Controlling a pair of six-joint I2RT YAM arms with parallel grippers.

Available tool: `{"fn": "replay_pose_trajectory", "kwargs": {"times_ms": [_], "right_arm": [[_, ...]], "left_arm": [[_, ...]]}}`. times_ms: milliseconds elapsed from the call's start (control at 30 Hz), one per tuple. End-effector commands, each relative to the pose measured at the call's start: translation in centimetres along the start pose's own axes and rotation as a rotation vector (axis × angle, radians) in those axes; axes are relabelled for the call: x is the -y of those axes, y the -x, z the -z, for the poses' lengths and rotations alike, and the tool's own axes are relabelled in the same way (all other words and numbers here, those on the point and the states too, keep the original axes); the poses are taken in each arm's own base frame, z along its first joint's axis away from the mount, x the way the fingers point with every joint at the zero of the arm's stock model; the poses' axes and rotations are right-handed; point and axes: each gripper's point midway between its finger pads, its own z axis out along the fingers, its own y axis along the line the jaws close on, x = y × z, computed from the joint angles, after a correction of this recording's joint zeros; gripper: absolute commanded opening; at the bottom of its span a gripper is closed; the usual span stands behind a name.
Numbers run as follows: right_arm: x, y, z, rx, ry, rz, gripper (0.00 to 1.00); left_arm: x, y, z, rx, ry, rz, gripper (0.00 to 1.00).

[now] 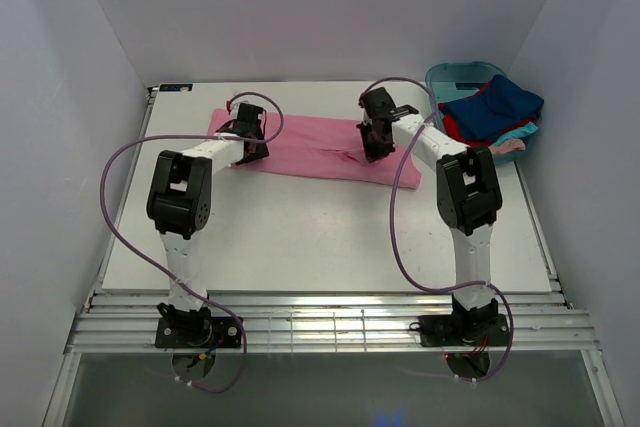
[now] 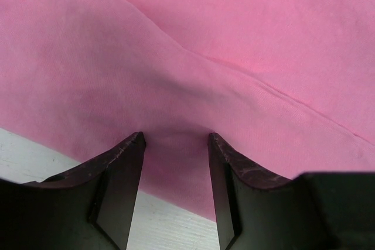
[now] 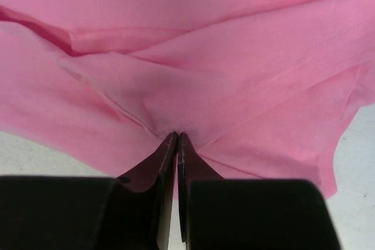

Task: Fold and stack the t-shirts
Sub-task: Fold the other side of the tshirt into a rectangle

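Note:
A pink t-shirt (image 1: 310, 147) lies spread across the far part of the white table (image 1: 320, 237). My left gripper (image 1: 253, 150) is open over the shirt's left end. In the left wrist view the left gripper (image 2: 176, 139) rests both fingertips on the pink t-shirt (image 2: 234, 27) just inside its near edge, with cloth bulging up between them. My right gripper (image 1: 368, 152) is shut on a fold of the shirt right of its middle. In the right wrist view creases in the pink t-shirt (image 3: 205, 39) run into the right gripper (image 3: 177, 136).
A teal tub (image 1: 450, 75) at the far right holds a heap of t-shirts: dark blue (image 1: 500, 102), red (image 1: 455, 127), turquoise (image 1: 515, 135) and pale pink (image 1: 508, 147). White walls close in the table on three sides. Purple cables loop from both arms.

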Motion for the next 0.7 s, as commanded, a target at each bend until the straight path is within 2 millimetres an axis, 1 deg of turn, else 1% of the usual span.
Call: {"fn": "replay_pose_trajectory", "kwargs": {"times_ms": [0, 33, 67, 100, 133, 167, 200, 233, 300, 367, 400, 433, 467, 500, 533, 567, 600, 633, 667], "right_arm": [[-0.4, 3.8, 1.4, 0.094, -0.004, -0.006, 0.08], [-0.4, 4.5, 1.6, 0.110, -0.008, -0.010, 0.08], [-0.3, 5.9, 1.8, 0.144, -0.018, -0.021, 0.08], [-0.3, 6.6, 1.9, 0.161, -0.025, -0.025, 0.08], [-0.2, 7.3, 1.9, 0.178, -0.033, -0.032, 0.08], [0.1, 7.8, 1.3, 0.186, -0.052, -0.040, 0.08], [0.1, 9.5, 1.8, 0.230, -0.056, -0.048, 0.08], [0.1, 10.2, 1.2, 0.249, -0.061, -0.053, 0.08], [0.3, 12.1, 1.4, 0.311, -0.078, -0.070, 0.08], [0.5, 14.1, 1.0, 0.395, -0.089, -0.078, 0.09], [0.7, 14.0, 0.4, 0.406, -0.097, -0.060, 0.14], [0.8, 14.6, 0.7, 0.440, -0.100, -0.053, 0.22], [0.9, 15.8, 1.2, 0.503, -0.105, -0.050, 0.30], [1.1, 16.1, 1.4, 0.522, -0.115, -0.046, 0.44], [1.3, 15.8, 2.1, 0.535, -0.123, -0.036, 0.47], [1.7, 16.4, 2.9, 0.577, -0.137, -0.043, 0.49], [1.9, 16.3, 3.4, 0.592, -0.147, -0.045, 0.50], [2.2, 15.2, 4.3, 0.595, -0.155, -0.039, 0.50], [2.3, 15.0, 5.1, 0.614, -0.150, -0.033, 0.50]], "left_arm": [[-2.1, -4.3, 0.2, -0.128, 0.048, -0.021, 0.58], [-2.2, -4.6, 0.2, -0.134, 0.048, -0.021, 0.58], [-2.3, -4.8, 0.3, -0.140, 0.048, -0.020, 0.58], [-2.4, -5.0, 0.3, -0.143, 0.048, -0.018, 0.58], [-2.4, -5.3, 0.4, -0.147, 0.049, -0.019, 0.58], [-2.6, -5.6, 0.4, -0.154, 0.051, -0.020, 0.58], [-2.5, -5.9, 0.4, -0.159, 0.050, -0.022, 0.57], [-2.6, -5.9, 0.4, -0.161, 0.050, -0.019, 0.57], [-2.8, -6.3, 0.4, -0.169, 0.054, -0.022, 0.57], [-2.7, -6.7, 0.4, -0.178, 0.048, -0.023, 0.57], [-2.7, -6.8, 0.4, -0.182, 0.048, -0.020, 0.57], [-2.7, -6.9, 0.4, -0.187, 0.045, -0.021, 0.57], [-2.6, -7.0, 0.4, -0.188, 0.042, -0.023, 0.56], [-2.5, -7.1, 0.4, -0.189, 0.040, -0.026, 0.56], [-2.5, -7.2, 0.5, -0.189, 0.041, -0.028, 0.56], [-2.5, -7.1, 0.6, -0.184, 0.042, -0.031, 0.56], [-2.6, -7.2, 0.7, -0.186, 0.045, -0.034, 0.56], [-2.5, -7.1, 0.8, -0.180, 0.044, -0.031, 0.56], [-2.5, -6.8, 0.9, -0.170, 0.043, -0.031, 0.56]]}}
